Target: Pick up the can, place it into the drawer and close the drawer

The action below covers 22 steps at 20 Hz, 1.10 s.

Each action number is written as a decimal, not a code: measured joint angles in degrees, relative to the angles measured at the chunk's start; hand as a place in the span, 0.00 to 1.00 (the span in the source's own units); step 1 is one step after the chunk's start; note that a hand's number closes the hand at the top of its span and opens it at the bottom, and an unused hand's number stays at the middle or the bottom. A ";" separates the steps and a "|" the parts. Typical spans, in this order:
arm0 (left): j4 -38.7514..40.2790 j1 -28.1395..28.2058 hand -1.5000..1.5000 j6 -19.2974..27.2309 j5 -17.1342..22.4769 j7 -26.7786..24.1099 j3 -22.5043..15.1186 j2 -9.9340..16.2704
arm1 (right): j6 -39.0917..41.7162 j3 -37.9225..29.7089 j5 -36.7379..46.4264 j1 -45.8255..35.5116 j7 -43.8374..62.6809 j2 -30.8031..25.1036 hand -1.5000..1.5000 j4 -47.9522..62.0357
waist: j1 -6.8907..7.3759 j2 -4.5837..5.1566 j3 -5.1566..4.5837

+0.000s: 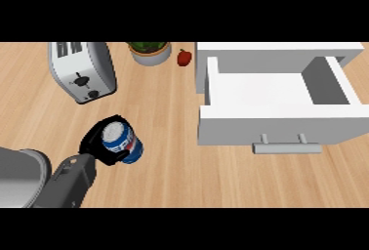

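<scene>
Can (122, 142) in left hand (101, 141), fingers (110, 158) curled.

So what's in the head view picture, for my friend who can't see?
A black robot hand on the left is curled round a blue can on a wooden counter. To the right a white drawer stands open; a toaster, potted plant and red pepper sit behind.

Wood-grain counter (173, 171); glossy metal toaster (83, 68); matt white drawer (277, 93).

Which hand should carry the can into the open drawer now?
Left. The left hand is already curled round the can, and the drawer stands open to its right. No right hand is in view.
</scene>
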 measured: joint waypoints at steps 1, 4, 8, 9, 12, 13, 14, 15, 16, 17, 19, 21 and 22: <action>-0.41 0.18 1.00 2.34 0.79 -0.18 0.95 -0.76 | -0.05 -0.27 -0.01 -0.28 -0.17 -0.17 0.00 0.66 | 0.17 -0.04 0.01; -2.11 0.66 1.00 10.77 3.21 -2.01 4.31 -3.03 | -0.50 -0.15 0.28 -0.49 0.00 -0.02 0.00 0.34 | 0.67 -0.16 0.05; -7.81 2.12 1.00 17.64 5.29 -2.28 5.76 -5.76 | -0.97 0.60 -1.48 2.92 -0.05 0.50 0.00 -2.33 | 0.49 -0.29 0.07; -10.23 2.40 1.00 19.20 5.87 -1.14 5.35 -6.63 | -1.13 0.88 -0.95 2.81 -0.45 0.57 0.00 -2.09 | 0.61 -0.34 0.05; -17.64 3.16 1.00 22.79 6.98 2.92 4.22 -8.15 | -2.00 0.56 -1.43 2.32 0.79 0.34 0.00 -3.32 | 0.64 -0.29 0.05; -20.11 3.59 1.00 24.01 7.47 3.63 3.07 -8.52 | -1.86 0.23 -1.99 2.42 0.97 0.23 0.00 -3.26 | 0.62 -0.31 0.05; -22.98 4.01 1.00 24.85 7.73 4.99 2.22 -8.81 | -2.01 0.62 -1.44 2.27 0.45 0.34 0.00 -2.79 | 0.68 -0.32 0.05; -25.47 3.99 1.00 26.54 8.27 6.06 0.77 -9.04 | -2.00 0.54 -1.58 2.51 0.48 0.44 0.00 -3.07 | 0.64 -0.35 0.06; -28.34 4.04 1.00 27.77 8.29 7.96 0.18 -9.13 | -2.05 0.77 -1.31 2.85 0.06 0.52 0.00 -2.90 | 0.66 -0.37 0.06; -31.27 4.39 1.00 29.38 8.85 9.78 -1.14 -9.28 | -2.08 0.81 -1.41 3.50 -0.49 0.58 0.00 -3.04 | 0.61 -0.40 0.07; -37.49 6.05 1.00 31.75 9.28 12.92 -3.83 -9.51 | -2.51 1.41 -1.77 4.42 -0.71 0.48 0.00 -3.63 | 0.59 -0.40 0.07; -42.91 6.28 1.00 34.76 9.18 16.81 -5.84 -9.65 | -3.34 1.77 -2.03 3.91 0.08 0.16 0.00 -3.98 | 0.60 -0.34 0.05; -44.16 5.18 1.00 36.61 9.24 18.43 -7.02 -9.70 | -3.96 1.89 -2.09 2.95 0.76 -0.43 0.00 -3.86 | 0.53 -0.28 0.05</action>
